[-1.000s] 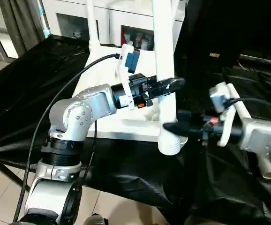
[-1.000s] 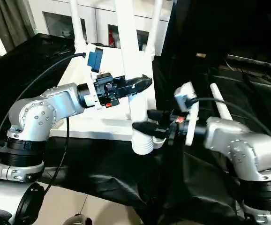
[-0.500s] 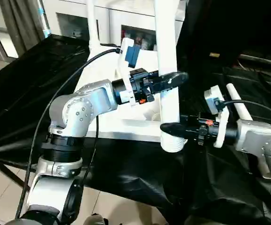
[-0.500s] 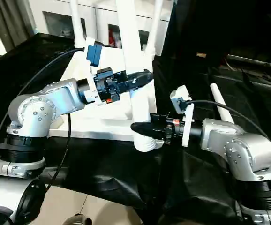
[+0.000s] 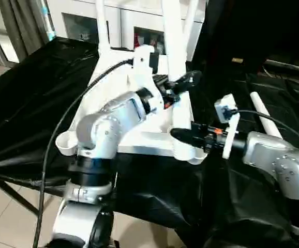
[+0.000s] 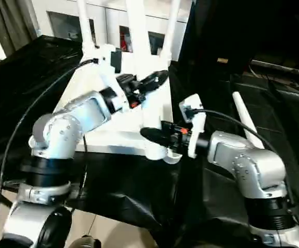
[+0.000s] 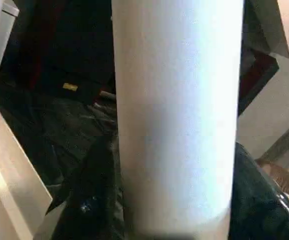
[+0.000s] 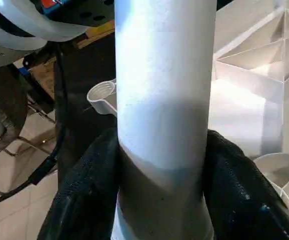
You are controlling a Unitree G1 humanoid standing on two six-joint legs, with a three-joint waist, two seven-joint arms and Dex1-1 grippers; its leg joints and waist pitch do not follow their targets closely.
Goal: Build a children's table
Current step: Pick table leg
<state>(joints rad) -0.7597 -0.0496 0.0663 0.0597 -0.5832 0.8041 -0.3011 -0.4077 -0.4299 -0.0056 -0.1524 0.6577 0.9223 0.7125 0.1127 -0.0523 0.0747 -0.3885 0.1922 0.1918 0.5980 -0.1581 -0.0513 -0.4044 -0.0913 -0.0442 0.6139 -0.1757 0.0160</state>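
Black cloth covers the worktop (image 5: 25, 93). White plastic rectangular tabletop (image 5: 113, 139) lies ribbed underside up near the front edge. Long tapered white tube leg (image 5: 174, 46) is held upright beside its near right corner socket. Left gripper (image 5: 183, 82) is closing around the leg higher up; right gripper (image 5: 183, 136) clamps it near its lower end, fingers (image 8: 92, 195) pressed to both sides.

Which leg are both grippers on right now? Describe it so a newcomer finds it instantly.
Find the upside-down white tabletop on the black-draped bench. The leg is held beside its near right corner socket. Unlike the other upright legs, the right gripper clamps it and the left gripper is closing around it.
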